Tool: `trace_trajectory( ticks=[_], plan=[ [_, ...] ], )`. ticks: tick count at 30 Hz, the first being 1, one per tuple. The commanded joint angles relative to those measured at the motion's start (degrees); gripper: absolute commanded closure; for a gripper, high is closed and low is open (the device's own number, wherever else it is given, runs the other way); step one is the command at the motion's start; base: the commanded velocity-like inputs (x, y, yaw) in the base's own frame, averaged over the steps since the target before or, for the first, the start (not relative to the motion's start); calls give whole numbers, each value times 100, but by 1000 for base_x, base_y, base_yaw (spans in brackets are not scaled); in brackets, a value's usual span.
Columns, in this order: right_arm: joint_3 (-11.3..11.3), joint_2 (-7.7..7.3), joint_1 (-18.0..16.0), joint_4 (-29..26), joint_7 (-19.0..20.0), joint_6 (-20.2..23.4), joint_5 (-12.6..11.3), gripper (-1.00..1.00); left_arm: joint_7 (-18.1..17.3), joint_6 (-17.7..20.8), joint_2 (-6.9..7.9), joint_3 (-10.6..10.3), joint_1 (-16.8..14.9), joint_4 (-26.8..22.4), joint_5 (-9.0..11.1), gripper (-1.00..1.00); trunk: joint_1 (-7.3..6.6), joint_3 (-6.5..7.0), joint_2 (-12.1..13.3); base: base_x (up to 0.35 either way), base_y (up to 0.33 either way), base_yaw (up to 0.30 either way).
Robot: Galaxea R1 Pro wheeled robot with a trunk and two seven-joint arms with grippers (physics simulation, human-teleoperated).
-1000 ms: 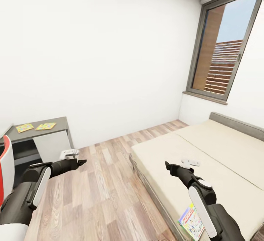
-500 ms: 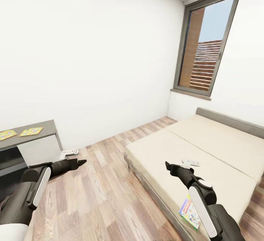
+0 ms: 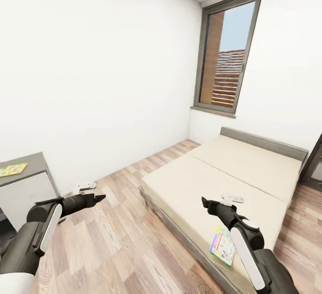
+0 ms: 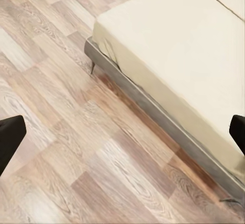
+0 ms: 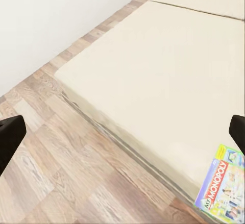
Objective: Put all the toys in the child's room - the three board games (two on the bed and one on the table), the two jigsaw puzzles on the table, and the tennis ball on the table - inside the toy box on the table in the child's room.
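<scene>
- At the far left of the head view, the corner of a grey counter [image 3: 31,169] stands against the white wall, with a colourful jigsaw puzzle [image 3: 12,169] lying flat on its top at the picture's edge.
- The left claw [image 3: 99,197] hangs above the wooden floor [image 3: 116,240], well apart from the counter and the bed; in its wrist view the two dark fingertips [image 4: 10,137] sit wide apart at opposite edges with nothing between them.
- A beige bed [image 3: 223,182] on a grey frame fills the middle and right of the room, below a tall window [image 3: 226,57].
- The right claw [image 3: 205,202] hovers over the near part of the mattress, its fingertips [image 5: 9,134] likewise spread wide and empty.
- A Monopoly board game [image 3: 222,252] lies flat on the bed's near corner, just beside the mattress edge, close to the right forearm.
</scene>
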Motion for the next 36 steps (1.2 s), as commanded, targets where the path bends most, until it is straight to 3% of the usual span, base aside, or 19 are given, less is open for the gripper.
trace_trajectory(
  ticks=[1, 36],
  plan=[
    [15, -5, -7, -6, -58, 13, -62, -100, 8, 45, 1, 8, -3, -6, 50, -100, 4, -13, -12, 0, 17, -269],
    [-17, -5, -7, 12, -59, 13, -110, -100, 26, 45, 1, 8, -3, -2, 50, -100, 4, -38, -12, 0, 1, -275]
  ],
)
